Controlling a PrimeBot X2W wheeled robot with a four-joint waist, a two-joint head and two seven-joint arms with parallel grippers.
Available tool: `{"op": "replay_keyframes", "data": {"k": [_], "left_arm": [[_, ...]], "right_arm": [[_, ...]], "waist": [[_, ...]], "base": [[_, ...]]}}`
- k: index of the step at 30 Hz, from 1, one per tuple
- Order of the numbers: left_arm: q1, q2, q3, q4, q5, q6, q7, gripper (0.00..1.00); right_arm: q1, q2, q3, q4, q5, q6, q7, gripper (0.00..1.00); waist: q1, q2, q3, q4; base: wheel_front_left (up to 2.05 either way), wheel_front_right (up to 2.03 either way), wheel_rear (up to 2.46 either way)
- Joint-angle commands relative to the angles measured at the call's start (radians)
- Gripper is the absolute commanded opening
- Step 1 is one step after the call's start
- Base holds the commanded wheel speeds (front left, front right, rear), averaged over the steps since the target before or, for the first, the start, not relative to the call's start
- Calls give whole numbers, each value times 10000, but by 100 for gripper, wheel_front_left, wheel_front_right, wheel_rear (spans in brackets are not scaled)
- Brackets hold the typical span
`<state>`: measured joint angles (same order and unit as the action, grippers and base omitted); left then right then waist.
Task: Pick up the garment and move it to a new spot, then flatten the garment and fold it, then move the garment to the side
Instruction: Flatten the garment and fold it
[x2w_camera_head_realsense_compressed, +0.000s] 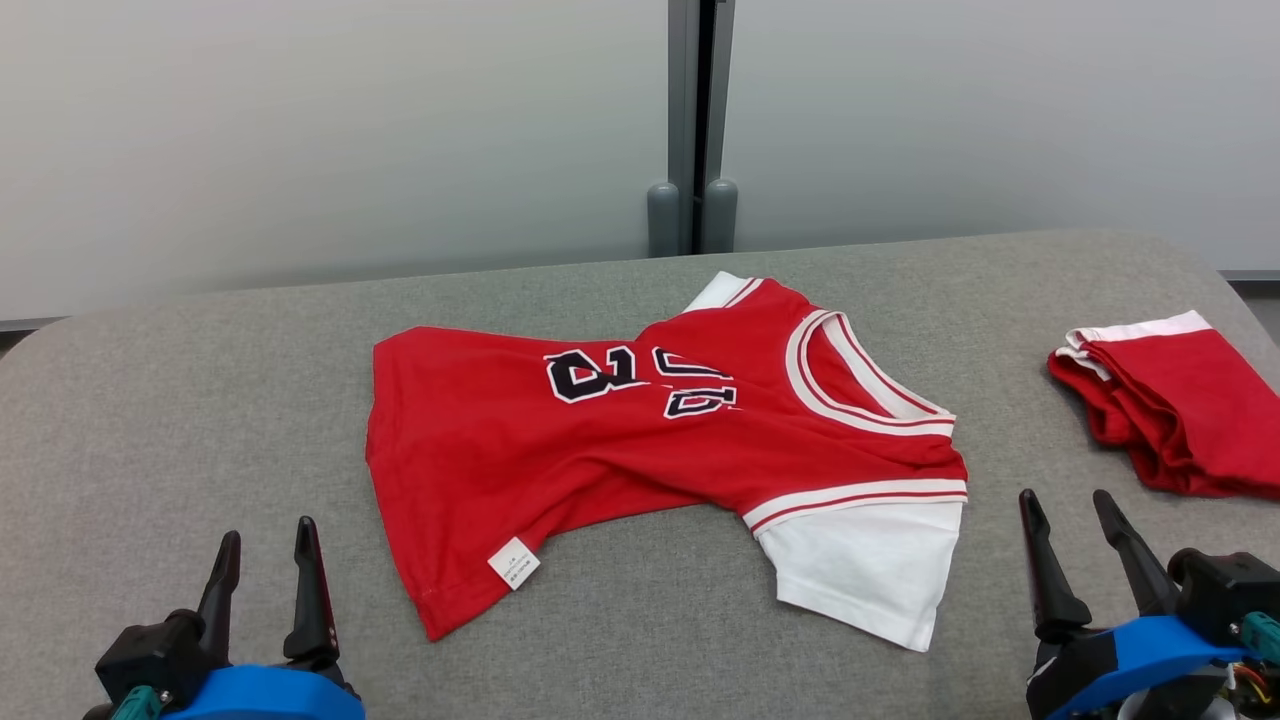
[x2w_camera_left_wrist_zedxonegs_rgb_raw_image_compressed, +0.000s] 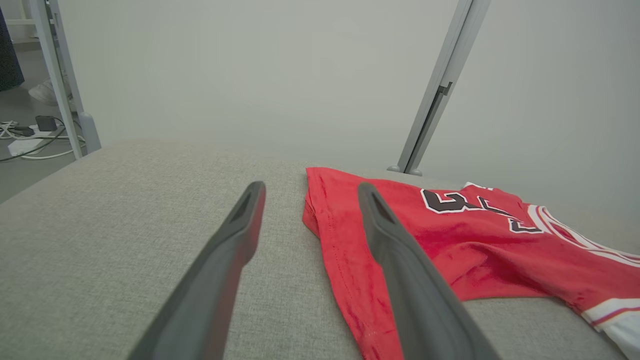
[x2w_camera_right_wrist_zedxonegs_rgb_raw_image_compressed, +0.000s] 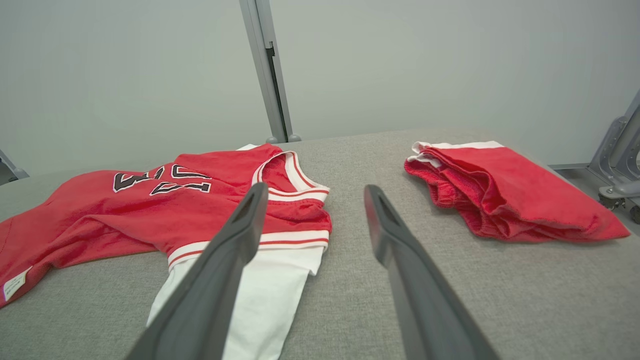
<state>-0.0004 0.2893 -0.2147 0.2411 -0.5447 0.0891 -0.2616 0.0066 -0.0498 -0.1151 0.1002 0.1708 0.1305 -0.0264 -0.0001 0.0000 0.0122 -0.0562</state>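
Head view: jersey (x2w_camera_head_realsense_compressed: 640, 440) mid-frame on the worktop (x2w_camera_head_realsense_compressed: 150, 420), number creased, hem label (x2w_camera_head_realsense_compressed: 514, 562) too small to read; left jaws and right jaws apart, bottom corners. Left wrist view: cables (x2w_camera_left_wrist_zedxonegs_rgb_raw_image_compressed: 35, 148) upper left. Right wrist view: folded cloth (x2w_camera_right_wrist_zedxonegs_rgb_raw_image_compressed: 505, 195) at right.

Bright, even, soft light; faint shadows; wrist views w/ wide-angle stretch.

A grey fabric-covered bench (x2w_camera_head_realsense_compressed: 150, 400) carries a rumpled red jersey (x2w_camera_head_realsense_compressed: 600, 440) with white sleeves at its middle and a folded red cloth (x2w_camera_head_realsense_compressed: 1180, 410) near its right edge.
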Motion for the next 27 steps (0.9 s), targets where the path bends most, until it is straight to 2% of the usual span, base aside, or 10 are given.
{"op": "replay_keyframes", "data": {"k": [1, 16, 20, 22, 27], "left_arm": [[42, -8, -13, 66, 46, -47, -45, 100], [-251, 20, -198, 308, 406, -126, -36, 100], [-338, -156, -654, 607, 489, -248, 414, 100], [-487, -280, -837, 1008, 451, -213, 802, 100], [-1028, -660, -1302, 2160, 300, -461, 1602, 100]], "right_arm": [[133, -12, -6, -5, 93, 5, -3, 100], [30, -14, 125, 10, 87, 5, -18, 100], [-13, -12, 318, 226, 176, 5, 85, 100], [-38, -12, 460, 335, 218, 5, 120, 100], [-197, -14, 840, 540, 320, 5, 98, 100]], "waist": [[1, 0, 2, 30], [1, 0, 230, 44], [1, 0, 333, 102], [1, 0, 384, 122], [1, 0, 572, 75]], "base": [[0, 0, 0], [0, 0, 0], [0, 0, 0], [0, 0, 0], [0, 0, 0]]}}
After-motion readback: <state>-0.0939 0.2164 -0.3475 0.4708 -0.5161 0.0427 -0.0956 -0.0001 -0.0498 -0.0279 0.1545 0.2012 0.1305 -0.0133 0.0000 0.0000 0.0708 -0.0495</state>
